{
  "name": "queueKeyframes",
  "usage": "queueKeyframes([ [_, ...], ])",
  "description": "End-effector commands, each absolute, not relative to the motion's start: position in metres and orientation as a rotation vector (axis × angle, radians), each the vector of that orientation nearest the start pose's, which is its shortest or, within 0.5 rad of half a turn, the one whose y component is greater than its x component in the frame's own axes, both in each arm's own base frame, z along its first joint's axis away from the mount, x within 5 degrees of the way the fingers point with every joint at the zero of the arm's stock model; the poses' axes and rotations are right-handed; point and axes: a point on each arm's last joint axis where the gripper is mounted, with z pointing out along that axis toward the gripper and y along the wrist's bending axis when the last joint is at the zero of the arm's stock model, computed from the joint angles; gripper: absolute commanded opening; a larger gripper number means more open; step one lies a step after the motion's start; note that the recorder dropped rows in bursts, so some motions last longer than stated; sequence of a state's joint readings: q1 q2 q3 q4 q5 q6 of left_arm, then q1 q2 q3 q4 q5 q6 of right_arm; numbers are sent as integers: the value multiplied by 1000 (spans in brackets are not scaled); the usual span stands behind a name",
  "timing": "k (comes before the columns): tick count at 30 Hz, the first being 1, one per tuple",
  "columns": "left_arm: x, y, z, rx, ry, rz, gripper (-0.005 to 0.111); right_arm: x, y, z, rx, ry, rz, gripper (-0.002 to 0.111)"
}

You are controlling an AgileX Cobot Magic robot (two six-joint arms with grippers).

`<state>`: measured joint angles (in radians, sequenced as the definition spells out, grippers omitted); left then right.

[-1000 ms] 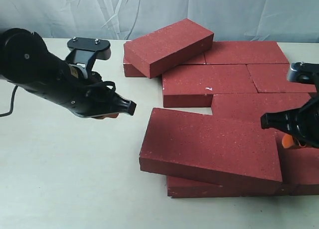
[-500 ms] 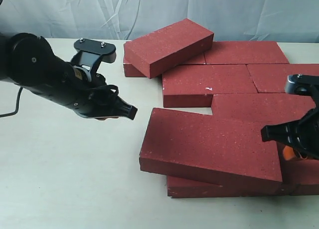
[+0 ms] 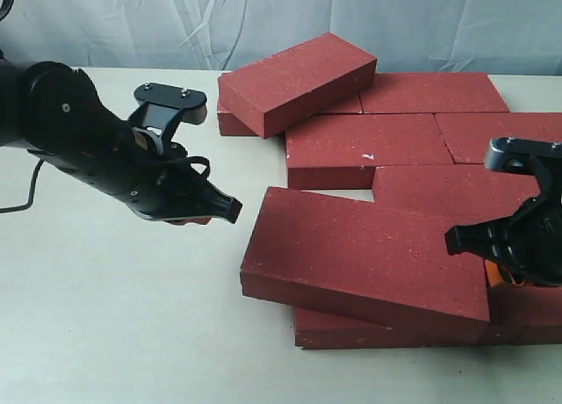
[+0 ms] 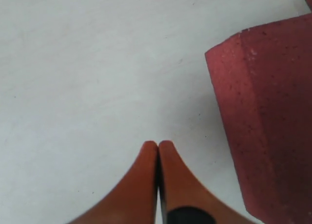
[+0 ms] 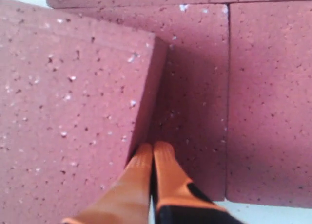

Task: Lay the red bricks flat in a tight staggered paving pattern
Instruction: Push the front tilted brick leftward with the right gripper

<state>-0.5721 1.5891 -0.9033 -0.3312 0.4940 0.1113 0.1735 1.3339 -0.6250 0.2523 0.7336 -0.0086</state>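
Nine flat, rectangular, dark-red paving bricks (image 3: pixel 413 95), matte with pale speckles, can be counted in the exterior view. Some are partly covered. They cluster on the right half of an off-white table (image 3: pixel 123 325).

Seven lie flat in staggered rows, among them the chipped brick (image 3: pixel 369 149), which bears a small white mark. Two sit askew on top:
- The rear tilted brick (image 3: pixel 297 79) leans across the back-left corner of the paving.
- The front tilted brick (image 3: pixel 364 259) lies aslant over a lower brick (image 3: pixel 386 331), blocking the front row.

A pale grey cloth backdrop (image 3: pixel 176 18) hangs behind the table.

The right gripper (image 5: pixel 152 151) comes in low from the right edge. Its orange fingertips (image 5: pixel 165 158) are pressed together with nothing between them, and they rest against the right end face of the front tilted brick, above a flat brick.

The left gripper (image 4: pixel 157 151) sits on a black arm (image 3: pixel 70 132) that slopes down from the left edge. Its jaws are likewise closed and empty. It hovers over bare table just beside the near left corner of the front tilted brick, without touching it.
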Motion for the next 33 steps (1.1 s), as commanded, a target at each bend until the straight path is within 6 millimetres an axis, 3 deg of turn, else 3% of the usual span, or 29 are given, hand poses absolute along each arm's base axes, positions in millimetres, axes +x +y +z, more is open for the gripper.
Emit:
queueKeyframes([
  [1,249,-182,198,542,2655,-484,0,204,54,190,-54,2916,350,-1],
  [7,249,-189,186,542,2698,-562,0,206,60,192,-95,2873,443,-1],
  [18,249,-191,192,642,2692,-560,0,211,68,196,-131,2782,570,-1],
  [25,247,-180,210,600,2663,-450,0,212,70,198,-103,2765,602,-1],
  [33,246,-156,230,541,2639,-276,0,212,88,200,-158,2708,620,-1],
])
